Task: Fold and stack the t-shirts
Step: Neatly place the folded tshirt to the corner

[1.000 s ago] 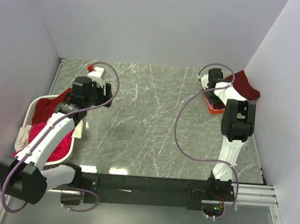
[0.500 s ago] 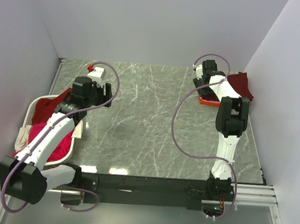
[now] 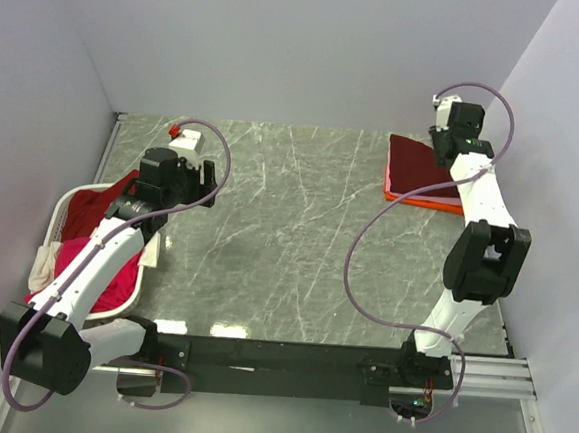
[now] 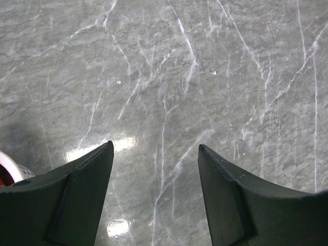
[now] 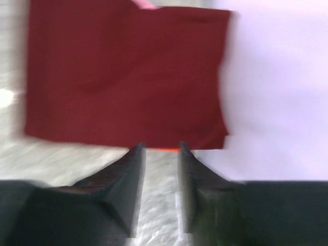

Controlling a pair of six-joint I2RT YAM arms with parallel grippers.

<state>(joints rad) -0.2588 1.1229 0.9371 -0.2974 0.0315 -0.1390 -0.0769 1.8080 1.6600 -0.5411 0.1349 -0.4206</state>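
A folded dark maroon t-shirt (image 3: 422, 164) lies flat at the back right of the table, on top of an orange one (image 3: 411, 198) whose edge peeks out. In the right wrist view the maroon shirt (image 5: 123, 77) fills the top, with an orange sliver (image 5: 164, 149) under it. My right gripper (image 5: 160, 148) (image 3: 447, 149) hovers open at the stack's edge with nothing between its fingers. My left gripper (image 4: 155, 154) (image 3: 204, 178) stands open over bare marble. More t-shirts, maroon (image 3: 105, 207), magenta (image 3: 104, 282) and cream (image 3: 43, 267), lie heaped in the basket.
The white plastic basket (image 3: 70, 204) stands at the left edge beside my left arm; its rim (image 4: 10, 164) shows in the left wrist view. The small white and red object (image 3: 183, 136) at the back left is the camera and its plug on my left gripper. Walls close in on three sides, one tight against the stack.
My right gripper has opened and let go of the maroon shirt, which now lies flat on the stack. The right arm has swung up and to the right. The left arm has not moved.
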